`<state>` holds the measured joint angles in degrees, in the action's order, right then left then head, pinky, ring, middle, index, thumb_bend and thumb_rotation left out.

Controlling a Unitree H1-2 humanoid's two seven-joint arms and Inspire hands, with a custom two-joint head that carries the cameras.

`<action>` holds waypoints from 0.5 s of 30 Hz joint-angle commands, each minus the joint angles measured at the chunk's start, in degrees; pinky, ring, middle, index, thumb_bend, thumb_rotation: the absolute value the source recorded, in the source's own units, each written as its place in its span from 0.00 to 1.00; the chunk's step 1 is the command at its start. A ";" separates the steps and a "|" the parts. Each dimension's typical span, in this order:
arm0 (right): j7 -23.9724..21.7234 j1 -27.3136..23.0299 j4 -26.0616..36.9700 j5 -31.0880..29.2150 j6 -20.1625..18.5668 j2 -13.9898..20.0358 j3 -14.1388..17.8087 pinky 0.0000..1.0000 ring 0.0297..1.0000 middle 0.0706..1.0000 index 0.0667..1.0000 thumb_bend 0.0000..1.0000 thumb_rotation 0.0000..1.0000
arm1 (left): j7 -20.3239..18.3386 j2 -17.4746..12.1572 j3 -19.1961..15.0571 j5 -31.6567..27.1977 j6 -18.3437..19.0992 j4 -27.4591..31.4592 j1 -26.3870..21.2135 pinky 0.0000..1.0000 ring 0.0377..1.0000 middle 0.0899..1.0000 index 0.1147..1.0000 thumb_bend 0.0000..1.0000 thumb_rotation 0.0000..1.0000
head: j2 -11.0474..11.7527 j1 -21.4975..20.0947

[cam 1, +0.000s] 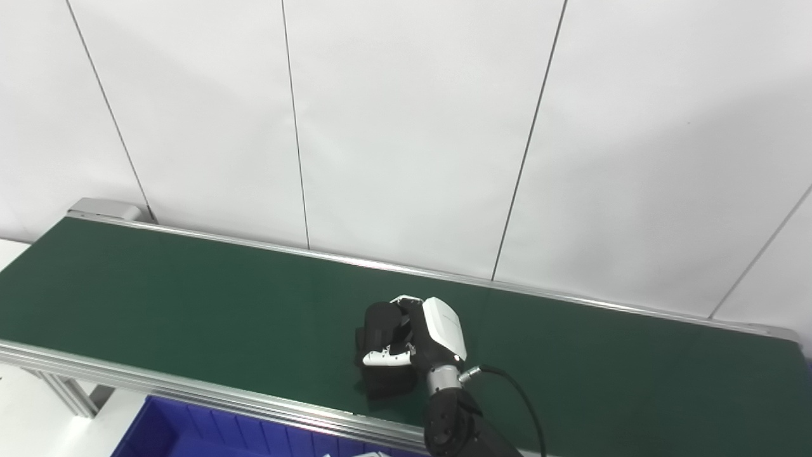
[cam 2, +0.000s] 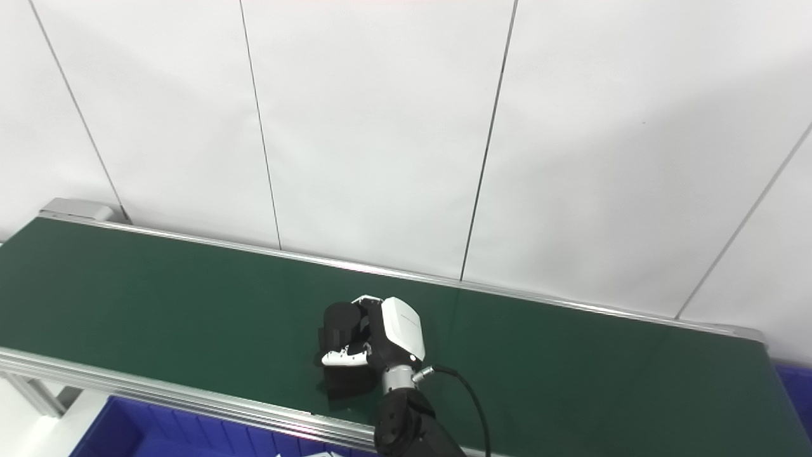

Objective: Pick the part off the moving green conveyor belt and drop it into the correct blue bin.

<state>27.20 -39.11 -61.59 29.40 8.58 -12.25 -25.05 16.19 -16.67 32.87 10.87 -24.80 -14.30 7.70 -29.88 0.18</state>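
Right hand (cam 1: pixel 424 339) curls around a black part (cam 1: pixel 379 330) on the green conveyor belt (cam 1: pixel 190 304); fingers largely hide it, blue bin (cam 1: pixel 190 428) cropped below.

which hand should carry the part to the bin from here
Right. The right hand is closed around the black part on the green belt, just beyond the blue bin. The left hand is barely in view.

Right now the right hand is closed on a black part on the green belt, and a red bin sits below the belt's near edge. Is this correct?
Not quite: the bin is blue, not red, as the left eye view shows. The right hand is indeed closed on the black part on the green belt.
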 commanded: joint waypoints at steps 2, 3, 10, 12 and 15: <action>-1.21 0.59 8.75 -0.47 0.92 0.32 0.96 0.28 0.35 0.43 0.54 0.50 0.00 | -0.55 -0.71 -0.83 -0.53 -2.12 2.21 -0.48 0.58 0.63 0.63 0.61 0.94 0.20 | -0.58 -0.49; -1.82 1.38 10.89 -0.44 0.25 0.62 1.15 0.27 0.37 0.46 0.49 0.51 0.00 | -0.70 -0.70 -0.96 -0.54 -2.12 2.25 -0.45 0.58 0.63 0.63 0.61 0.94 0.20 | -0.58 -0.49; -7.65 9.31 32.02 -1.32 -4.81 3.20 4.00 0.24 0.38 0.47 0.47 0.51 0.00 | -2.64 -0.72 -2.68 -0.91 -2.10 3.80 0.33 0.61 0.66 0.65 0.62 0.92 0.21 | -2.53 -2.07; -9.38 11.25 37.78 -1.47 -6.75 3.67 4.78 0.24 0.38 0.48 0.46 0.51 0.00 | -3.48 -0.89 -3.23 -1.53 -2.11 4.20 0.48 0.61 0.66 0.65 0.63 0.92 0.20 | -3.13 -2.36; -12.03 14.14 45.65 -1.96 -9.46 4.25 6.10 0.26 0.38 0.49 0.46 0.51 0.00 | -4.58 -1.17 -4.10 -2.24 -2.11 4.90 0.81 0.62 0.66 0.66 0.63 0.90 0.18 | -4.42 -2.85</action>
<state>16.28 -24.02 -20.07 27.89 0.70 -7.58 -19.39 12.19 -17.26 29.50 9.54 -24.80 -11.20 8.59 -34.36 -2.72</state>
